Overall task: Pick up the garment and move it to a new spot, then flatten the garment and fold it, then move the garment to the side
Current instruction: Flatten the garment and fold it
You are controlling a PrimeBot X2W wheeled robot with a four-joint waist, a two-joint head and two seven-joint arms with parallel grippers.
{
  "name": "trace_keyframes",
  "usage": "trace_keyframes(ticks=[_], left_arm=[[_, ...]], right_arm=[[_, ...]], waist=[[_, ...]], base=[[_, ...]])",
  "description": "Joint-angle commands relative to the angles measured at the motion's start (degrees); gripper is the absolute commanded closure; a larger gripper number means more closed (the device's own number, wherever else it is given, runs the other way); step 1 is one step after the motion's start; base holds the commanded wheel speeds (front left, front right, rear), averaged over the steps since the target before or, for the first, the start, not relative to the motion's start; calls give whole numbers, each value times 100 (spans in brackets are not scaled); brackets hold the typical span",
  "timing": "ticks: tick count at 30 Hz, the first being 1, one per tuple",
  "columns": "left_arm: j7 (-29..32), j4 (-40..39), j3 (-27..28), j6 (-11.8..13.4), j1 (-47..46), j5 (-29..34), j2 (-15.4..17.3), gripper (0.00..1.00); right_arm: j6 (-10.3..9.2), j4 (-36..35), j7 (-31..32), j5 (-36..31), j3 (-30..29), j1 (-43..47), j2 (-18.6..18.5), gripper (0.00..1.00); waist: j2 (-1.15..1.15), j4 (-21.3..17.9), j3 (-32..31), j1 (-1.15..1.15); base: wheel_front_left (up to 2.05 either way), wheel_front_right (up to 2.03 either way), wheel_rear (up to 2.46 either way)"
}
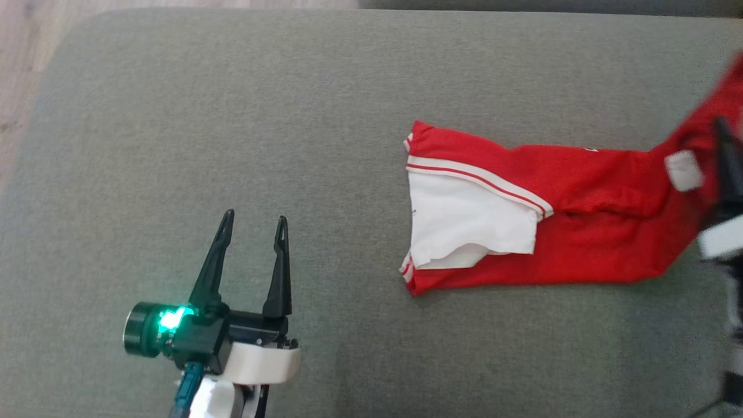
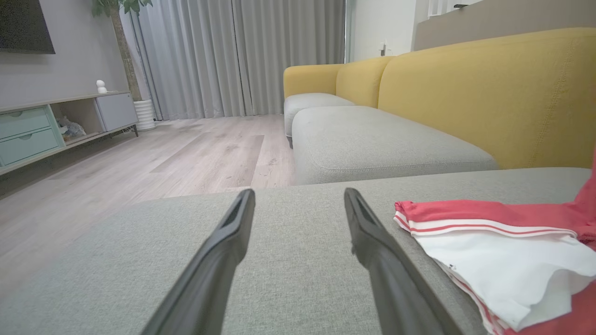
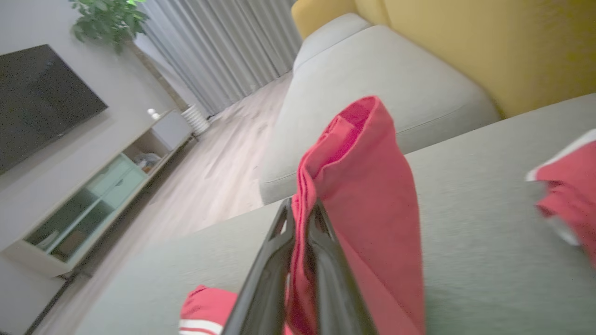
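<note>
A red garment [image 1: 586,215] with white trim and a white panel lies on the grey cushion [image 1: 290,116], right of centre. Its right end rises off the cushion toward the frame's right edge. There my right gripper [image 1: 722,136] shows dark and blurred; in the right wrist view the right gripper [image 3: 300,209] is shut on a fold of the red garment [image 3: 372,186]. My left gripper [image 1: 255,223] stands open at the lower left, well apart from the cloth. In the left wrist view the left gripper [image 2: 298,197] has bare cushion between its fingers and the garment [image 2: 503,242] to its right.
Pale wood floor [image 1: 23,58] runs past the cushion's left edge. A yellow sofa back [image 2: 489,93] and another grey seat [image 2: 372,144] stand beyond. A low TV cabinet [image 2: 42,125], curtains and a potted plant line the far wall.
</note>
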Motion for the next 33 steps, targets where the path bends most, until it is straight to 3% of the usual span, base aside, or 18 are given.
trace_keyframes(ticks=[1, 8, 20, 21, 22, 27, 33], left_arm=[[-37, -128, 216, -36, -31, -2, -20, 0], [-37, -43, 184, -82, -50, -45, -40, 0], [-37, 87, 167, -104, -23, -97, -56, 0], [-37, 84, 165, -102, -27, -98, -56, 0], [-37, 82, 162, -99, -31, -97, -57, 0], [-37, 101, 133, -55, -26, -112, -58, 0], [-37, 80, 160, -7, 56, -80, -59, 0]], right_arm=[[-4, -429, 87, 62, 332, -99, 150, 100], [-4, -451, 85, 226, 1192, -105, 503, 100], [-4, 490, -520, 851, 3028, 51, 539, 98], [-4, 565, -606, 863, 3127, 18, 539, 72], [-4, 638, -690, 841, 3226, -25, 539, 0], [-4, 762, -1214, 928, 3485, -222, 539, 0], [-4, 674, -1994, 301, 2892, -228, 489, 0]], waist=[[0, 92, 10, 0], [0, 354, -2, 0], [0, 614, -57, 0], [0, 617, -52, 0], [0, 619, -49, 0], [0, 579, -87, 0], [0, 387, -313, 0]], base=[[0, 0, 0], [0, 0, 0], [0, 0, 0], [0, 0, 0], [0, 0, 0], [0, 0, 0], [0, 0, 0]])
